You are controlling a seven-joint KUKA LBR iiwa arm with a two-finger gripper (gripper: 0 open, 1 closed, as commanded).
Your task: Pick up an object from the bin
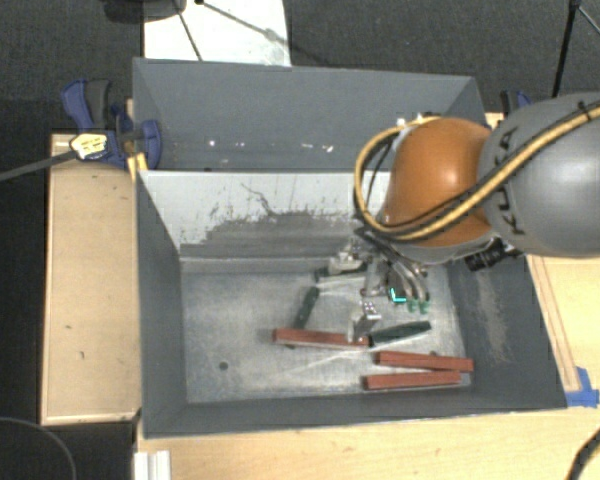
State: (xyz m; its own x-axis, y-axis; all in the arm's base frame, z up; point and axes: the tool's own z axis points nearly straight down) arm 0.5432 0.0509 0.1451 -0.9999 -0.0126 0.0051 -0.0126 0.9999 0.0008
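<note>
Setting: a grey metal bin (280, 108) with sloping walls, seen from above and somewhat to one side; its floor is scuffed and speckled.

Arm: a thick grey robot arm (560, 188) reaches in from the right, with a rounded orange cover (430, 183) at its wrist and yellow-and-black cables (362, 183) looped round that cover.

Gripper: the gripper (365, 330) points down into the right half of the bin, low near the floor. Whether it is released, clenched or grasping anything cannot be told from this angle.

Nearest thing: a long red-brown stick (315, 339) lies flat, nearly level across the middle of the floor. Its right end sits directly at the gripper's tip.

Just right of the gripper: a short dark green block (400, 333) lies on the floor, close beside the tip.

Left of the gripper: a short dark green bar (306, 308) lies tilted, a little above the long stick's middle.

Front right: a second red-brown stick (425, 361) and a third red-brown stick (410, 380) lie side by side, near the bin's front wall.
</note>
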